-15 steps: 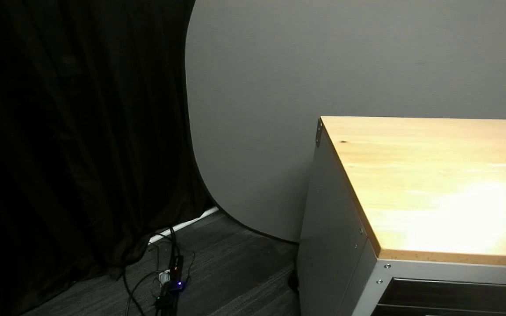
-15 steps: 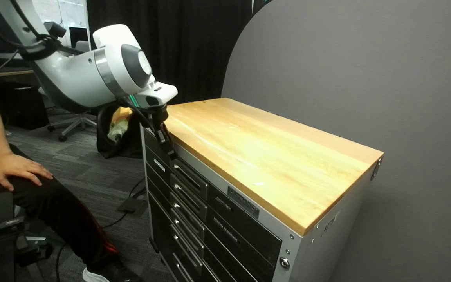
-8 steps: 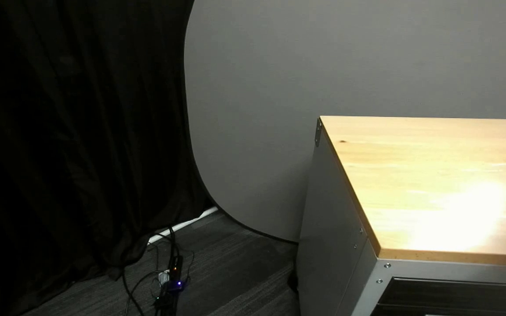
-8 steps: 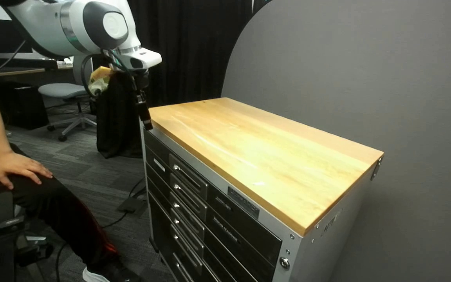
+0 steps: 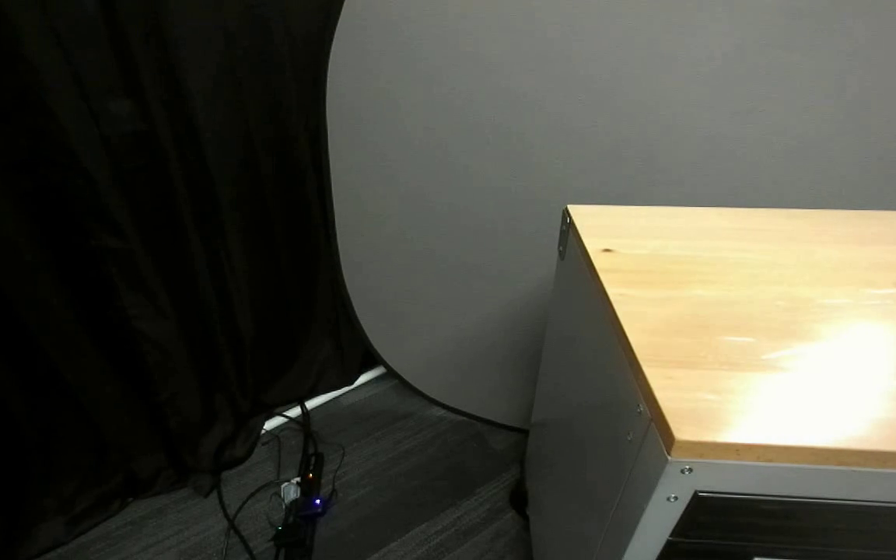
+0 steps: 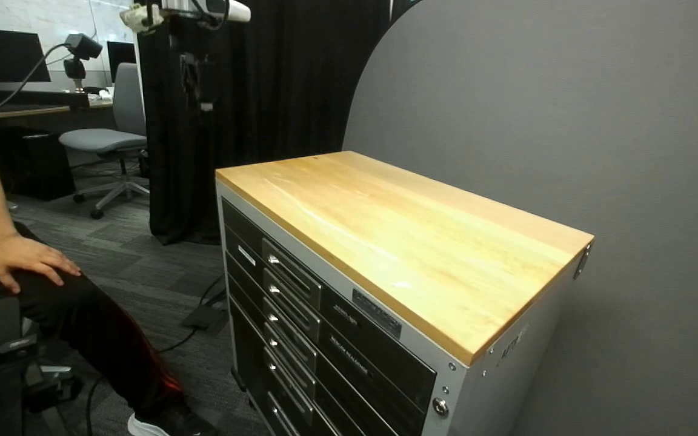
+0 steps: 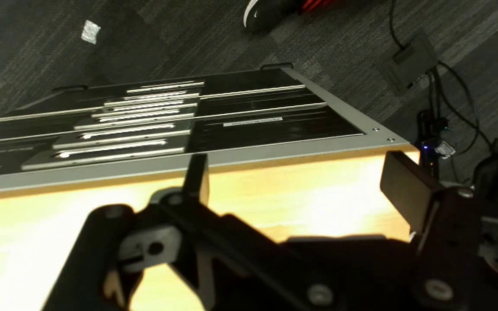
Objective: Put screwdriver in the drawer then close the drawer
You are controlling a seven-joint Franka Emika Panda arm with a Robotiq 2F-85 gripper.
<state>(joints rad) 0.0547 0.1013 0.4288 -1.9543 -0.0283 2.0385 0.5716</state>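
Hanging spread, with nothing between them, the fingers [image 7: 404, 190] are above the wooden worktop [image 7: 292, 198], whose bright surface shows through their gap in the wrist view. What has just changed is their height: a second ago they were down at the front of the cabinet [image 6: 518, 357], close by its top drawer [image 6: 327, 301], and now they have risen well clear of both it and the worktop. Past the worktop's edge, that drawer sits flush in the cabinet, closed like the ones beneath it. I take it for the task's drawer, since the fingers came up from there. The screwdriver shows in no view. My judgement is that it lies inside, though a closed front hides any proof of that. So the rise reads to me as a retreat after the final push: the task looks done, with little left but to move off. Should the screwdriver have been left elsewhere, nothing here would give it away. Farther down, a person's shoe [image 7: 268, 16] rests on the carpet [image 7: 180, 39], apart from the cabinet. Farthest back, a grey chair [image 6: 103, 140] stands near the black curtain [image 6: 282, 79].
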